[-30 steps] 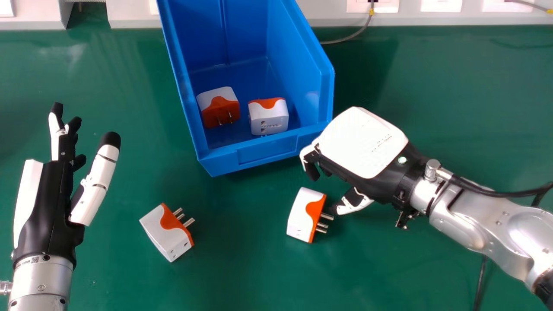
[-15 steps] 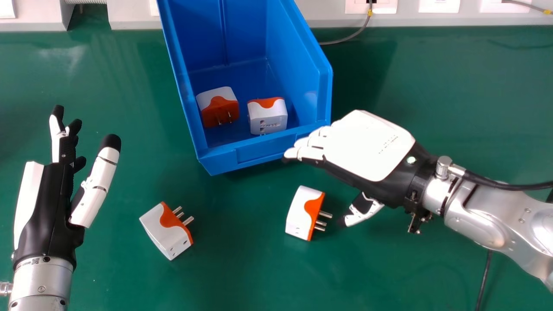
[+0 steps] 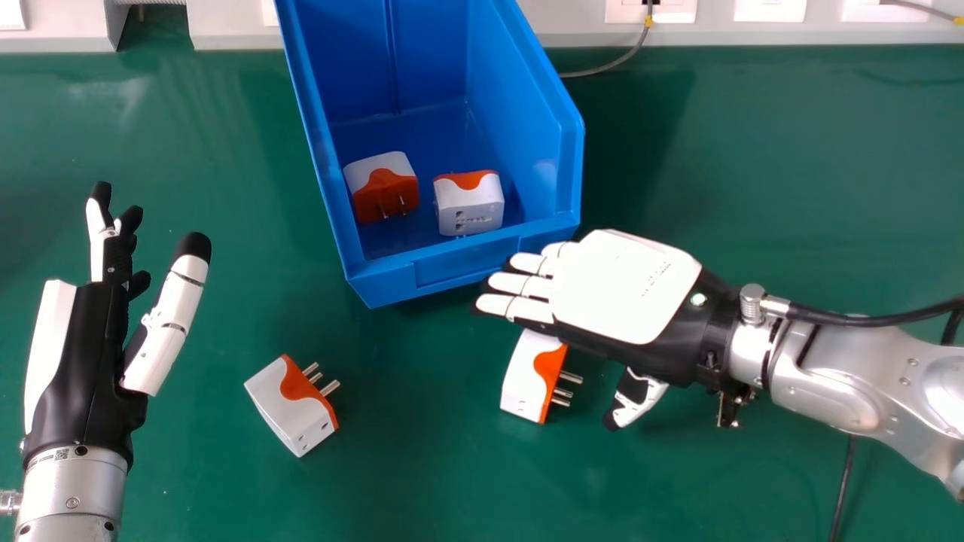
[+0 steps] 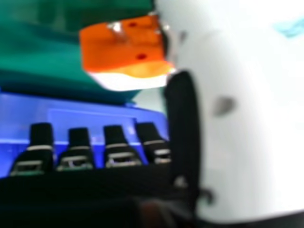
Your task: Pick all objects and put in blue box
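Note:
My right hand (image 3: 617, 290) is open, palm down, over the upper end of a white and orange plug adapter (image 3: 523, 376) on the table, its straight fingers beside the box's front edge. In the right hand view, fingertips of my right hand (image 4: 114, 142) stand before the blue box, with the orange face of the adapter (image 4: 121, 47) beyond. Another adapter (image 3: 286, 406) lies on the table between the hands, prongs angled to the right. Two more adapters, one (image 3: 380, 188) and another (image 3: 468, 203), rest inside the blue box (image 3: 467, 265). My left hand (image 3: 86, 354) is open at the left.
A white and grey ledge (image 3: 587, 34) with sockets runs along the back of the green table (image 3: 791, 188). One grey cable (image 3: 606, 68) reaches behind the box. A black cable (image 3: 842, 489) hangs below the right forearm.
My right hand's fingers have straightened from a curled pose. The hand first drew back rightward, then came nearer the robot, over the adapter's upper end. The left hand has stayed still.

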